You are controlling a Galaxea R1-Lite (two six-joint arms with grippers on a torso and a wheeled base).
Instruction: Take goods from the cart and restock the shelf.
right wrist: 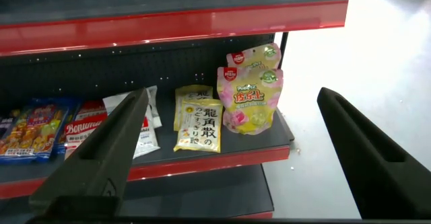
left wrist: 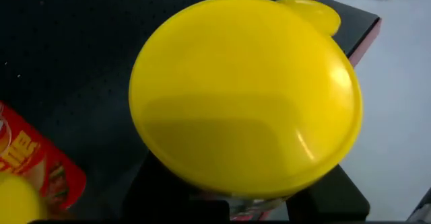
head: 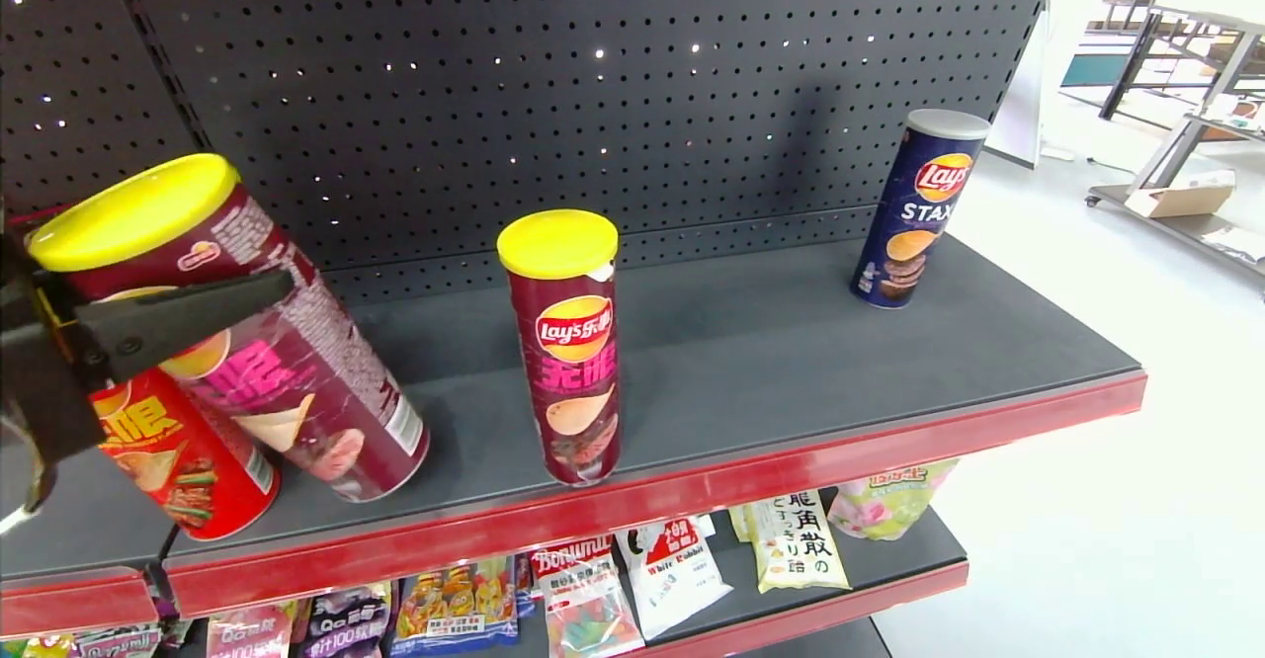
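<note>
Head view: your left gripper (head: 198, 307) is clamped on the held can (head: 296, 371). One finger (head: 188, 312) lies across its upper body, just under the lid (head: 133, 208); the other finger is hidden behind the can. The can is tilted, top leaning to the robot's left, base down at the shelf (head: 791, 362). Can't tell if the base touches the deck. The red can (head: 188, 460) sits just beside it on the left. The standing can (head: 571, 352) is upright near the front lip, apart from the held one. The blue can (head: 914, 213) is upright, well apart to the right, near the pegboard (head: 593, 95).

Left wrist view: you're looking straight down on the lid, with the standing can's top past its edge and the red can off to one side. The fingers are mostly hidden under the lid here.

Right wrist view: your right gripper (right wrist: 236, 143) has its fingers (right wrist: 101, 157) spread wide with nothing between them. It faces the lower shelf (right wrist: 202, 160) and its pouches (right wrist: 252, 96).

Handling, my read: it's a light cardboard tube, stiff along its length, but the wall will dent if you squeeze hard. The glossy wrap is likely to slip in the grip. The snap-on lid may pop, so don't grab there. Hold mid-body or slightly above, with moderate force. It's tall and narrow, so it tips easily. Get it upright and flat on its base before you let go.
</note>
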